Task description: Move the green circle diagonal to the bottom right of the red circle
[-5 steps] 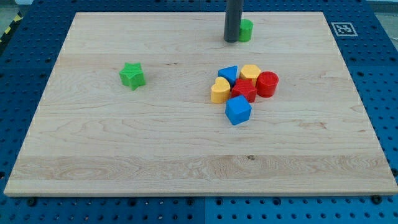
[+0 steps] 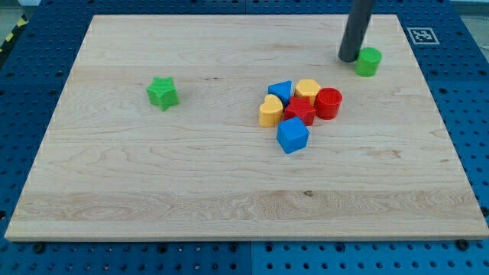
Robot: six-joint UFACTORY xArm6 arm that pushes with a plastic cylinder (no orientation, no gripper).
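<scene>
My tip: my tip [image 2: 349, 59] is sitting just left of the green circle [image 2: 367, 62], maybe touching it; it is a plain rod, pinching nothing.
Green circle: lying near the view's top right, up and right of the red circle [image 2: 329, 102].
Red circle: sitting at the right end of a bunch with the red star [image 2: 299, 111], yellow blocks and blue blocks.
Green star [image 2: 162, 92]: sitting alone at the view's left.
</scene>
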